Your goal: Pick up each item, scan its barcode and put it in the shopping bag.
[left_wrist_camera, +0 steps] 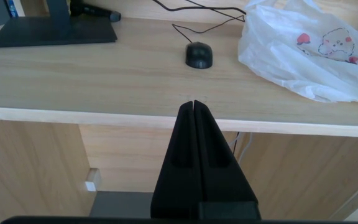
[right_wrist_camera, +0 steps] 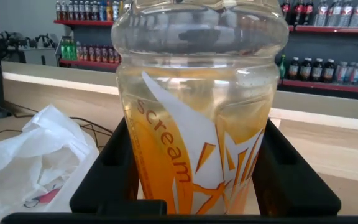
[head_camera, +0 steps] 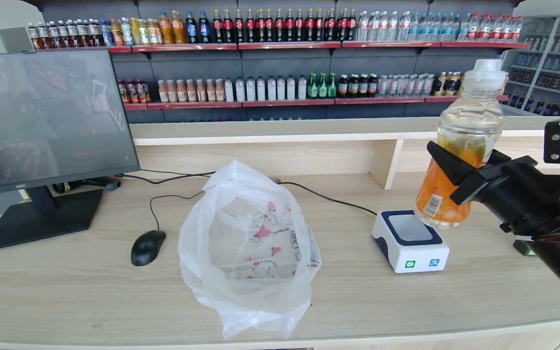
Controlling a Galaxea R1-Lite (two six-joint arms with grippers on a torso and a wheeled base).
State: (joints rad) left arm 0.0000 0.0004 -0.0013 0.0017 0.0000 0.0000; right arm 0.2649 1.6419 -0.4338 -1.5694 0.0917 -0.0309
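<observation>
Shelves of bottles (head_camera: 280, 29) line the far wall behind the wooden surface (head_camera: 66, 291). Right pincer (head_camera: 462, 154) grips an upright orange-drink bottle (head_camera: 469, 121), held just right of the scanner (head_camera: 409, 240). Bag (head_camera: 248, 253) lies open mid-surface, with mouse (head_camera: 147, 247) and monitor (head_camera: 42, 121) left of it. Left pincer (left_wrist_camera: 193, 111) is closed and empty, by the near edge

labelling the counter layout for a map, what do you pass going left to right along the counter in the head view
monitor → mouse → shopping bag → scanner → orange drink bottle, held in the right gripper
</observation>
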